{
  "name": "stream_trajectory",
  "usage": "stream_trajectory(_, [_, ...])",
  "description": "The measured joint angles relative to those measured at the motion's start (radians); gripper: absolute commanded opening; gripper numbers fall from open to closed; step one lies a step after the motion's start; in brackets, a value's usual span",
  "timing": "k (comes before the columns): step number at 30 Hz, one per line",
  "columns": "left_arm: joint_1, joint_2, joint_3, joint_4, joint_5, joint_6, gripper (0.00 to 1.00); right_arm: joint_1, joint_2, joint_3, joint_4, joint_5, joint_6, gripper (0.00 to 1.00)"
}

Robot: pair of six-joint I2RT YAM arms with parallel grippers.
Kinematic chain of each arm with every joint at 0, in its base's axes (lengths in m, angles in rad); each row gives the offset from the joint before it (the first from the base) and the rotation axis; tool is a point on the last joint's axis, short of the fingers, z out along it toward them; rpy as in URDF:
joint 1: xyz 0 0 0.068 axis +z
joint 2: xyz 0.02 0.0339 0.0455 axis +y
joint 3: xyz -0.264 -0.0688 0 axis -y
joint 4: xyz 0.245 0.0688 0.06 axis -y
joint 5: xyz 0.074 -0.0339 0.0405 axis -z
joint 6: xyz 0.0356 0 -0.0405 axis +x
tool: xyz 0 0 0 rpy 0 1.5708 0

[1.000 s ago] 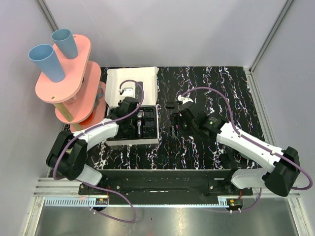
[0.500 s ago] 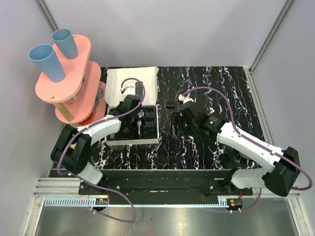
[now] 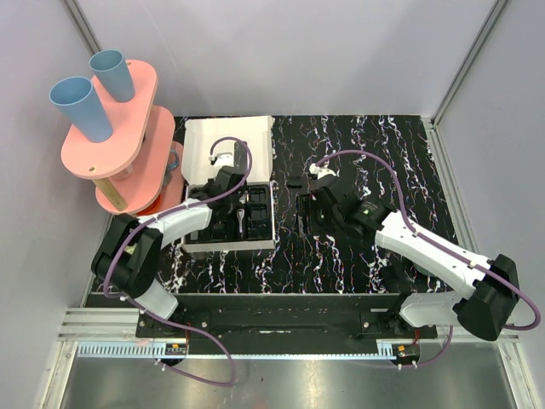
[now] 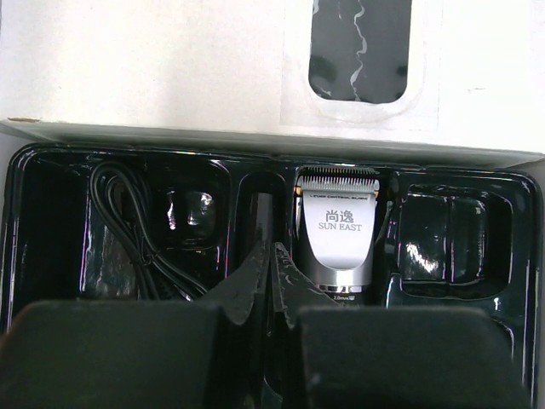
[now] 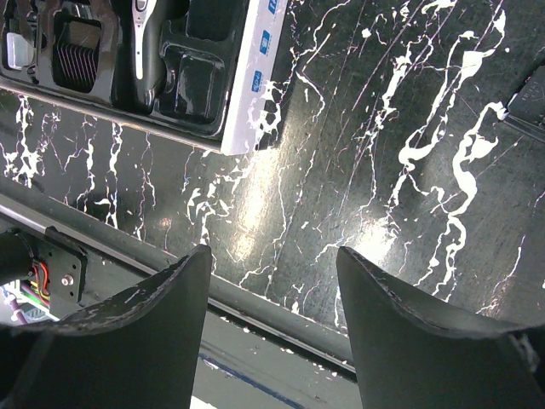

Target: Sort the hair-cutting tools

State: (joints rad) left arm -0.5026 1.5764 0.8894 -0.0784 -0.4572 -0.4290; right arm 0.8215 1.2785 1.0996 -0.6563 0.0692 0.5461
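Observation:
A white box (image 3: pixel 226 140) lies open with a black moulded tray (image 4: pixel 274 158) in it. The clipper (image 4: pixel 339 232) with its grey head lies in a middle slot, head toward the lid; it also shows from above (image 3: pixel 243 213) and in the right wrist view (image 5: pixel 141 24). A ribbed comb attachment (image 5: pixel 77 53) sits in a slot beside it. My left gripper (image 4: pixel 271 249) hangs over the tray (image 3: pixel 230 204), shut, tips over a narrow dark slot left of the clipper, nothing seen between them. My right gripper (image 5: pixel 272 251) is open and empty above the table (image 3: pixel 308 213). A small black piece (image 3: pixel 295 181) lies on the table.
A coiled black cable (image 4: pixel 128 234) fills the tray's left slot. A pink three-tier stand (image 3: pixel 115 136) with two blue cups (image 3: pixel 81 106) stands at the far left. Grey walls close the sides and back. A metal rail (image 5: pixel 255 311) runs along the table's near edge.
My left gripper's jaws have closed over the tray and its wrist has lowered slightly. The right arm has not moved.

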Motion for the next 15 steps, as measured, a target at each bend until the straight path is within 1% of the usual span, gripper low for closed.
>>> stream_trajectory(15, [0.003, 0.003, -0.019, 0.031, -0.002, -0.041, 0.05, -0.006, 0.0, 0.0, 0.0, 0.0, 0.0, 0.69])
